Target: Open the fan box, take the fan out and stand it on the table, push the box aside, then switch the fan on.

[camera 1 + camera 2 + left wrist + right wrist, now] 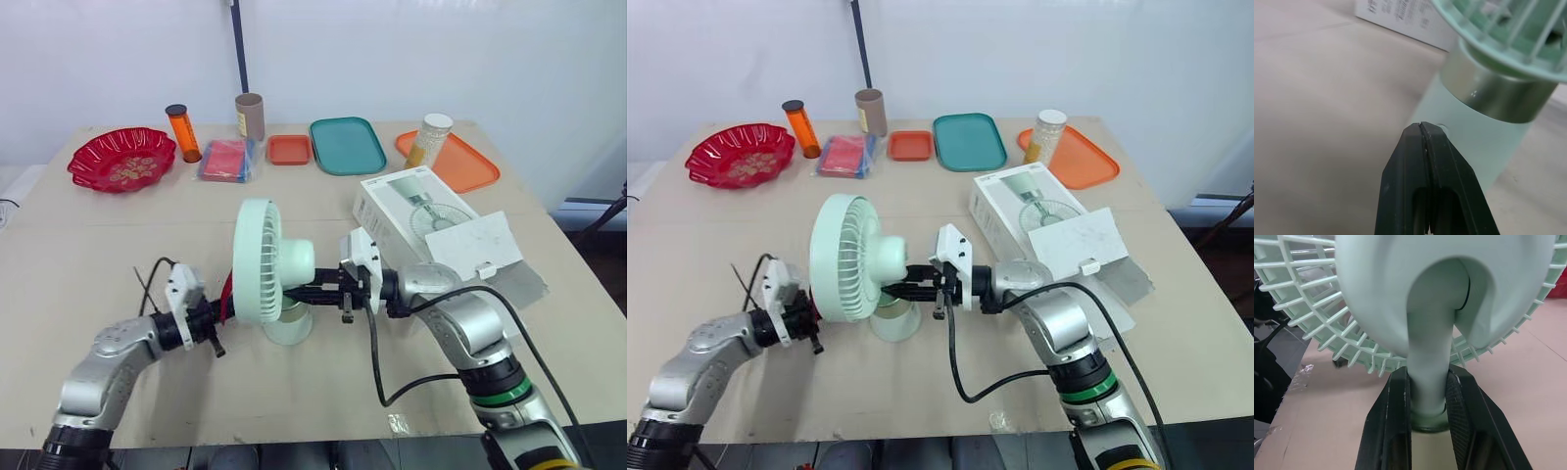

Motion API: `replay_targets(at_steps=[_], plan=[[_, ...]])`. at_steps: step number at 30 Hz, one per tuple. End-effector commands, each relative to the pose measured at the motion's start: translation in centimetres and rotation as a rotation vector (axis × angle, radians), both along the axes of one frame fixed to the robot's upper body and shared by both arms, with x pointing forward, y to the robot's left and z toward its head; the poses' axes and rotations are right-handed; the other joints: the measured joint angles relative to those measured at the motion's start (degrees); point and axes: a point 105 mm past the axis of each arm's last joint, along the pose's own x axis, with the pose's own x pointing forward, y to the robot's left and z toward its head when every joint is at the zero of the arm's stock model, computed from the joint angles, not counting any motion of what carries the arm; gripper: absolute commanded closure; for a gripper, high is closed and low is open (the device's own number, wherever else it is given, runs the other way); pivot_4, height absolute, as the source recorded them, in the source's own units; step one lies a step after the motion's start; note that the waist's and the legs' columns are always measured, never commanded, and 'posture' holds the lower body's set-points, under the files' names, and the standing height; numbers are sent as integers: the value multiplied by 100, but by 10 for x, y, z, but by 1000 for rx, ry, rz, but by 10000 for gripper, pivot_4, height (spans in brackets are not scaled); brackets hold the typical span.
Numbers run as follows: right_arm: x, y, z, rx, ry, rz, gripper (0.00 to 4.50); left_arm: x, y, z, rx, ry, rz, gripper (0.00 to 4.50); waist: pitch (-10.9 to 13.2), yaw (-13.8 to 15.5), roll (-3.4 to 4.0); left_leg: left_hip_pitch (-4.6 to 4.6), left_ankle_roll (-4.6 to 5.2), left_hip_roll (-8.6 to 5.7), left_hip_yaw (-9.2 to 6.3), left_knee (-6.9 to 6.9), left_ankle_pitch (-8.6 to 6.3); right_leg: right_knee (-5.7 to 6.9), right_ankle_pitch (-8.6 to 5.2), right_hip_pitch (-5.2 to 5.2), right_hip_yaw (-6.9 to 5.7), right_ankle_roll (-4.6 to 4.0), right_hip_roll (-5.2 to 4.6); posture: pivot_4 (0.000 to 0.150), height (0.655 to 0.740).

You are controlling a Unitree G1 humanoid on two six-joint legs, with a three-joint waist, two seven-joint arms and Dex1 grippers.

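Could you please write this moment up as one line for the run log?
fan upright on table | right end effector shut on fan stem | left end effector shut, tip near fan base | box open, right of fan

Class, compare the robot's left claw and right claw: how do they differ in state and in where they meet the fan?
The left claw is shut on nothing; the right claw clamps the fan by its stem. The left claw points at the base; the right claw reaches from the opposite side. Both are black.
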Motion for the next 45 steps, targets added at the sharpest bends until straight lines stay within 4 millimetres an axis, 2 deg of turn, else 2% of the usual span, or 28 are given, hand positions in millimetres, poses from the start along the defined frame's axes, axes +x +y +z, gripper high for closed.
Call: replay_targets(at_steps=[1,6,9,12,13,14,15,20,22,27,31,38,45], plan=[[1,-8,15,15,-53,3,40894,5,16,16,21,-65,52,44491,0,1,0,-1,0,-1,0,0,0,-1,0,0,0,1,-1,1500,7400],[8,-18,24,24,-69,-25,40894,6,32,33,25,-108,102,44491,1,9,-1,-4,0,-3,-1,1,0,-1,-2,0,-1,3,-4,1500,7400],[15,-25,30,25,-85,-57,40894,1,35,39,23,-118,99,44491,1,9,-1,-4,0,-3,-1,1,0,-1,-2,-1,-1,3,-4,1500,7400],[22,-32,37,29,-98,-90,40894,-2,39,47,-9,-140,114,36612,1,7,-1,-5,0,-3,0,1,0,-2,-2,-2,-1,3,-4,1500,7400],[24,-34,39,29,-101,-98,40894,-3,39,48,-10,-142,116,32726,2,7,-1,-6,0,-3,0,0,0,-1,-2,-4,-1,3,-4,1500,7400],[25,-35,40,29,-103,-104,40894,-5,39,48,-8,-143,116,31246,2,6,0,-7,0,-3,0,0,0,-1,-2,-6,-1,3,-4,1500,7400],[27,-36,42,32,-104,-114,40894,-6,39,49,-18,-146,120,26678,2,-2,0,-7,0,-3,0,-1,0,-1,-2,-6,-1,3,-4,1500,7400],[37,-37,47,48,-109,-149,40894,-19,36,52,-49,-140,127,9601,2,-1,0,-6,0,0,2,-1,0,-1,-1,-7,1,1,-2,1500,7400],[40,-33,51,72,-109,-153,40894,-23,36,50,-49,-127,126,896,2,0,0,-7,0,0,2,-1,0,-1,-1,-6,1,1,-2,1500,7400],[46,-10,57,135,-113,-138,40894,-26,48,39,-24,-57,192,214,2,-19,1,-5,0,4,4,-2,0,1,1,-9,3,-3,3,1500,7400],[54,4,48,124,-116,-126,40894,-28,53,37,-13,-52,216,214,2,3,1,-5,0,8,6,-2,0,0,2,-9,2,-5,4,1500,7400],[76,16,37,89,-124,-153,40894,-30,50,41,-19,-67,205,214,3,-2,1,-6,0,6,7,-1,0,0,3,-10,2,-5,2,1500,7400],[83,22,28,90,-104,-147,40894,-30,46,39,-14,-68,198,214,2,-23,1,0,0,16,11,-2,0,0,8,-10,3,-13,11,1500,7400]])
